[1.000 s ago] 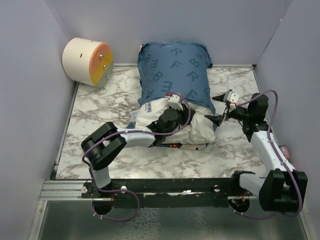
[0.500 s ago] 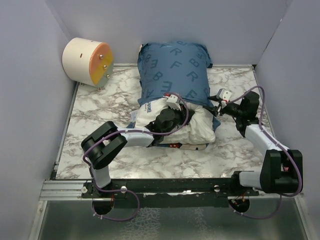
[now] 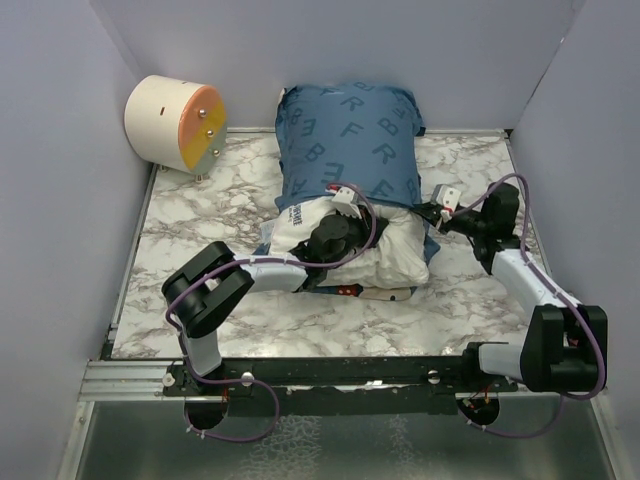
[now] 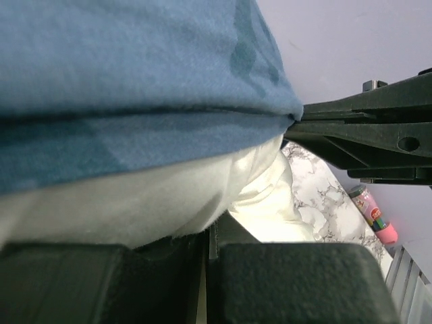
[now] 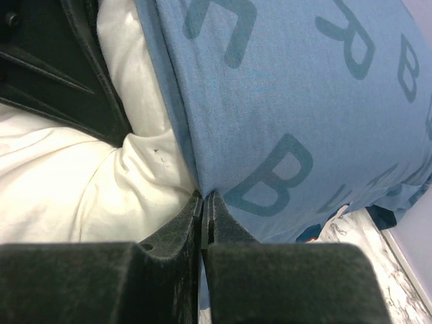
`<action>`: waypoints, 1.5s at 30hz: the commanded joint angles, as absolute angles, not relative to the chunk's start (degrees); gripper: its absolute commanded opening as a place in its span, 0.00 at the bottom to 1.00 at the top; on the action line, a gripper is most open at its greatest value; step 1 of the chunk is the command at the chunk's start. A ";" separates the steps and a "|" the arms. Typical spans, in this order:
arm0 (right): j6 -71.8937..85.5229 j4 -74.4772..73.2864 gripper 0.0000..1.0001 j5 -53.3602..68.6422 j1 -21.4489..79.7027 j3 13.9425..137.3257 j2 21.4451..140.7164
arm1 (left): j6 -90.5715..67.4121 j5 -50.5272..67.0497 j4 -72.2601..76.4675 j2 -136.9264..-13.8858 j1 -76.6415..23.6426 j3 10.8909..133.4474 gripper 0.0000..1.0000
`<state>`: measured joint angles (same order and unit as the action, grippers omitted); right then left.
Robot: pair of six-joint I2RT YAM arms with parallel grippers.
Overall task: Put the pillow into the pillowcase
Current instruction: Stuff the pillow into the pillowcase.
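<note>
The right pincer is clamped on the open hem of the large blue letter-printed fabric pillowcase at its right side, probably to hold the mouth steady or draw it down. The left pincer is closed too, its tip pressed into the white pillow fabric just under the blue hem; whether it pinches cloth I cannot tell. The plump white stuffed pillow lies mid-counter, far end inside the case, near end bulging out bare towards the arms. A cream cylinder with an orange face sits at the far left of the marble-patterned counter.
</note>
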<state>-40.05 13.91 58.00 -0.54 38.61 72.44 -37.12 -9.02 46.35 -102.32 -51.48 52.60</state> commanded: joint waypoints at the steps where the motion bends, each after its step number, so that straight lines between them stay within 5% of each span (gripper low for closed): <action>1: -41.90 2.31 0.01 64.14 -0.09 42.17 73.63 | -33.32 -12.92 44.74 -104.14 -48.27 54.02 0.07; 7: -52.38 -10.46 0.01 72.84 0.56 46.33 71.46 | -25.26 -14.81 57.32 -104.63 -48.33 53.66 0.06; 20: -104.57 -80.10 0.01 84.25 7.95 66.09 85.92 | -6.45 -18.10 78.98 -112.76 -48.49 56.95 0.02; 29: -100.72 -80.68 0.01 82.77 13.62 63.09 83.10 | 0.10 -28.46 87.69 -118.02 -48.38 62.88 0.02; 39: -86.25 -72.61 0.01 84.81 13.71 61.41 69.27 | 3.33 -15.00 100.44 -108.23 -55.12 51.59 0.01; 45: -65.05 -51.30 0.01 79.64 12.20 58.31 67.30 | 0.72 -16.64 101.70 -109.76 -55.06 45.15 0.02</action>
